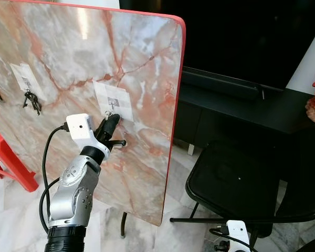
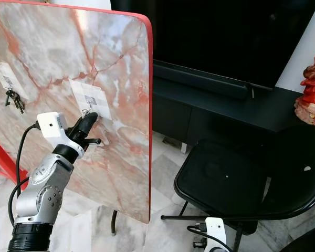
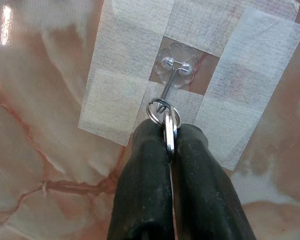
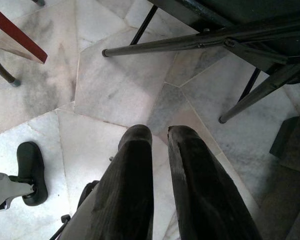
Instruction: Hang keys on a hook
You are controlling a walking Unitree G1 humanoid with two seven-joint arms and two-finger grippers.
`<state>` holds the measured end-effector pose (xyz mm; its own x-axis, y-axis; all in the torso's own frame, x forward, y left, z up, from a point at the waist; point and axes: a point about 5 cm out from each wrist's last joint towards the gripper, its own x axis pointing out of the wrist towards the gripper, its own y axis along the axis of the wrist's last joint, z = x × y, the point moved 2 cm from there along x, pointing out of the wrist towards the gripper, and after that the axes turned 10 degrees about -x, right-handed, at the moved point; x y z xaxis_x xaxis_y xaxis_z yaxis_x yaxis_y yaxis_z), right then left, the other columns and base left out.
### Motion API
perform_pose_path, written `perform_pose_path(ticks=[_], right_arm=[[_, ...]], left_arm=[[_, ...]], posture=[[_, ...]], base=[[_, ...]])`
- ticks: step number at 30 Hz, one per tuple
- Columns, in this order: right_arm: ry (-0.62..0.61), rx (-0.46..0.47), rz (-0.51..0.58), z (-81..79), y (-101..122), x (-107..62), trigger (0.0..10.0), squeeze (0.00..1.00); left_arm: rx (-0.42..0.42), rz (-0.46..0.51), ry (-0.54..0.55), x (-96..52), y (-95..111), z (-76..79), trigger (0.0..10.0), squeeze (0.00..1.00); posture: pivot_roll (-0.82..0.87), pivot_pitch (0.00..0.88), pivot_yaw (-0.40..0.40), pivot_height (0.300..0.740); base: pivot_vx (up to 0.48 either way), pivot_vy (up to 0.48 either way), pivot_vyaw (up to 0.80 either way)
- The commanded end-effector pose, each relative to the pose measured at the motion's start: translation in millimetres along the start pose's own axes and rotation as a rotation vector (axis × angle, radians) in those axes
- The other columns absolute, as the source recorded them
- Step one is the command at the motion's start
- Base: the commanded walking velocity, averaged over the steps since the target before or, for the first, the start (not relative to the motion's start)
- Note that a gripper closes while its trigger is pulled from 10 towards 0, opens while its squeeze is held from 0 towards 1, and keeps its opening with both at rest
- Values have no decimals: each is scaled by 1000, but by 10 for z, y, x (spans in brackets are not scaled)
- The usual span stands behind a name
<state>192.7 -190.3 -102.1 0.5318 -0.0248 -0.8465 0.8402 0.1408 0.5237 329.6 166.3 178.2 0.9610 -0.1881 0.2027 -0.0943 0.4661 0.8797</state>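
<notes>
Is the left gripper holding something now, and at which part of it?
Yes: the left gripper pinches the key ring at its lower edge, at the hook.

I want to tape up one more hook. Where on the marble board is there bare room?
Bare: the marble board between the taped hook and its red right edge, and all below that hook. Crowded: at the hook, where the left pincer pinches the key ring, and leftwards, where hung keys dangle.

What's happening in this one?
The robot's left gripper is pinching a key ring and holding it up to a clear hook taped onto an upright marble board. The ring sits right at the hook's wire tip. Another bunch of keys hangs further along. The right gripper hangs idle over the floor.
</notes>
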Motion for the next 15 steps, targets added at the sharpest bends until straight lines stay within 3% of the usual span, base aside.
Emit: perform_pose_path(ticks=[1,15], right_arm=[[-2,-13,-5,19,13,2,10000,0],[-3,-20,-10,21,12,2,10000,0]], left_arm=[[-12,2,-4,27,19,10,10000,0],[-18,-17,-14,155,22,26,10000,0]], posture=[[14,0,-50,740],[14,0,-53,740]], base=[[0,0,0],[0,0,0]])
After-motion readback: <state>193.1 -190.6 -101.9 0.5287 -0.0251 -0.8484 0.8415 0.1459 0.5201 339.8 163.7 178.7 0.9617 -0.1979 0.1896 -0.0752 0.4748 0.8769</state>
